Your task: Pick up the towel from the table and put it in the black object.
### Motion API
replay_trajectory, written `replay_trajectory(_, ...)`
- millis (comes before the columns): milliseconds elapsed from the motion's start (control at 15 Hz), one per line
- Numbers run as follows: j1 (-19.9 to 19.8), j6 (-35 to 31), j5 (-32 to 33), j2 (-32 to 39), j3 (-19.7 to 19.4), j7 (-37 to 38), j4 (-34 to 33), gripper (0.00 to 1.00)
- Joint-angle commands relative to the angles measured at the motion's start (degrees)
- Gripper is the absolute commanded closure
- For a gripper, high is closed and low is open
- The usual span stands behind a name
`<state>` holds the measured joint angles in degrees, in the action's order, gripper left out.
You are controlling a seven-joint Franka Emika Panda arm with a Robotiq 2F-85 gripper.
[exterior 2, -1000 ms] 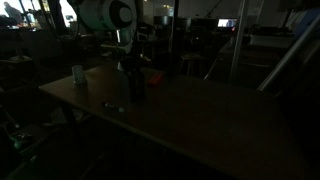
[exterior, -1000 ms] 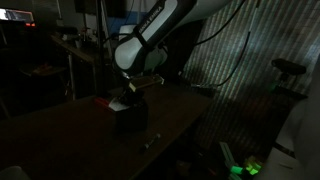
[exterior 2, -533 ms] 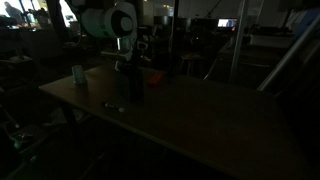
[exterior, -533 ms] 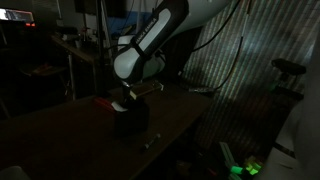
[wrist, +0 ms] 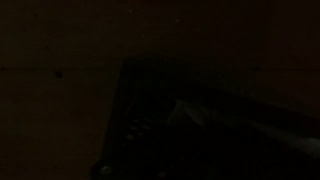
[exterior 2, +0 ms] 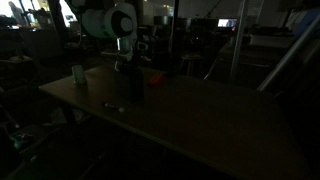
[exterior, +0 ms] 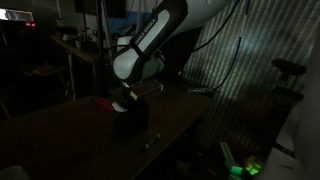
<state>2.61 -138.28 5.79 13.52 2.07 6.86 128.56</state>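
In an exterior view the gripper hangs directly above the black box, at its 6 o'clock, with what seems the towel, a pale patch, at the box's rim; the darkness hides whether the fingers clasp it.

In an exterior view, most of the worktop is bare and open to passage. At its far end a black box stands beneath the arm. A cup stands nearby and a small object lies just in front.
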Motion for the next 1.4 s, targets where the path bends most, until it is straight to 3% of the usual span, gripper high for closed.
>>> replay_trajectory(0,0.5,0.9,2.2,-1.6,-0.7,-2.0,0.7,0.71)
replay_trajectory(667,1.2,3.5,11.2,-16.1,0.7,-2.6,2.8,0.01)
replay_trajectory(1333,5.8,2.4,9.8,-23.1,6.6,-11.4,5.5,0.00)
